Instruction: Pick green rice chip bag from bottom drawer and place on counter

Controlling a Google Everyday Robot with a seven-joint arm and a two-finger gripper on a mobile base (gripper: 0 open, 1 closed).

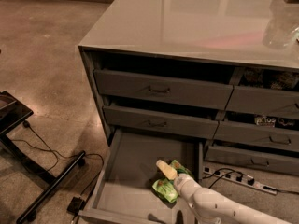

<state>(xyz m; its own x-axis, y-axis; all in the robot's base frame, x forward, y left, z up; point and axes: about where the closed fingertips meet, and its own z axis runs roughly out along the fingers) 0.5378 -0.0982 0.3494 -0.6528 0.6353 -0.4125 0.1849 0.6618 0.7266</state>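
gripper (167,170) on white arm (210,208), entering from lower right, down inside the open bottom drawer (133,157), over its right half; open or closed: cannot tell. green rice chip bag (163,189) directly beneath the gripper, crumpled on the drawer floor near the right wall, green showing on either side of the gripper tip, partly hidden by the arm. left, black stand (28,171) and cables on brown floor. right, power strip (236,179) on floor. above, two drawers with bar handles (159,90). farthest, glossy counter (187,22), reflecting lights.
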